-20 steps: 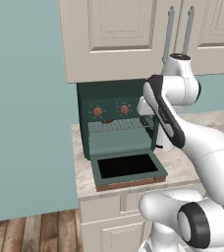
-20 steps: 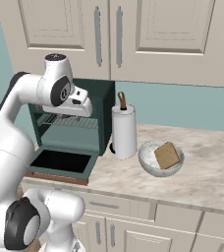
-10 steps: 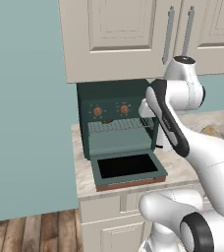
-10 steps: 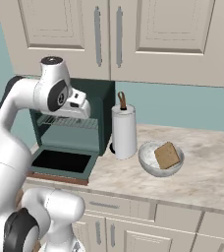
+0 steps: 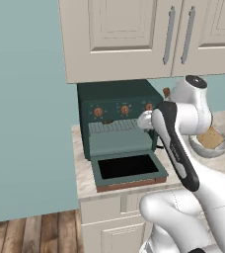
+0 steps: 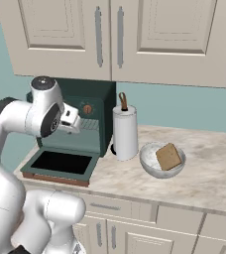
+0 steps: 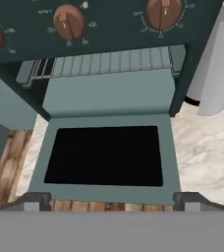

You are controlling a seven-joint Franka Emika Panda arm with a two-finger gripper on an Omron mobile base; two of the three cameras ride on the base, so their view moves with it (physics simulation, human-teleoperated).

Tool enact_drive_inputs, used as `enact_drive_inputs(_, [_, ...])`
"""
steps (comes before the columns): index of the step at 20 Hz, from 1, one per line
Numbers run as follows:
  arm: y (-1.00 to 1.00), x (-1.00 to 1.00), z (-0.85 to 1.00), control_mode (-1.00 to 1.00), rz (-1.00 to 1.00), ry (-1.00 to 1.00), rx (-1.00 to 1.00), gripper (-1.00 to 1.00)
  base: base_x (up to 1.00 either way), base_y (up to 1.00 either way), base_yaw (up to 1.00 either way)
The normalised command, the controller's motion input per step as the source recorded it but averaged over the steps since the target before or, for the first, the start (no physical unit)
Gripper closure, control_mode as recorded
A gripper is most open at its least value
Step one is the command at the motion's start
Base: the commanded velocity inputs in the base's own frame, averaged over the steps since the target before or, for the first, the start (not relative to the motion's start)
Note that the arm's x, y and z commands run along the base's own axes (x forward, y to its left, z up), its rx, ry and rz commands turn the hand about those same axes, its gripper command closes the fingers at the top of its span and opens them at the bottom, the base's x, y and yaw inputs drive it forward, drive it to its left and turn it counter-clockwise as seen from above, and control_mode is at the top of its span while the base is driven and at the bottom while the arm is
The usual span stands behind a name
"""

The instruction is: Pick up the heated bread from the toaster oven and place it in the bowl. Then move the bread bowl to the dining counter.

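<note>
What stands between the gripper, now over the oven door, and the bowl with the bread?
The white paper towel roll stands on the counter between the oven and the bowl. The open gripper hangs over the oven's lowered door, so it probably must pass above or in front of the paper towel roll.

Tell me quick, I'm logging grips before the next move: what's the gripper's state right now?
Gripper: open and empty, fingertips wide apart above the toaster oven door; the bread lies in the bowl.

On the worktop (image 6: 214,173) the toaster oven (image 6: 92,116) stands at the left, its door (image 6: 60,163) dropped forward; right of it the paper towel roll, then the bowl (image 6: 160,161) with the bread (image 6: 168,156) in it.
</note>
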Motion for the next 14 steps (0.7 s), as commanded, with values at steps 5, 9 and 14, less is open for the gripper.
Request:
enact_drive_inputs(5, [0.59,-0.05,-0.35,-1.0,0.0,-0.11,0.12,-1.0,0.0,0.0,0.0])
enact_drive_inputs(9, [0.36,0.03,-0.09,-1.0,0.0,-0.1,0.06,-1.0,0.0,0.0,0.0])
enact_drive_inputs(14, [0.02,0.29,0.0,-1.0,0.0,-0.07,0.0,-1.0,0.0,0.0,0.0])
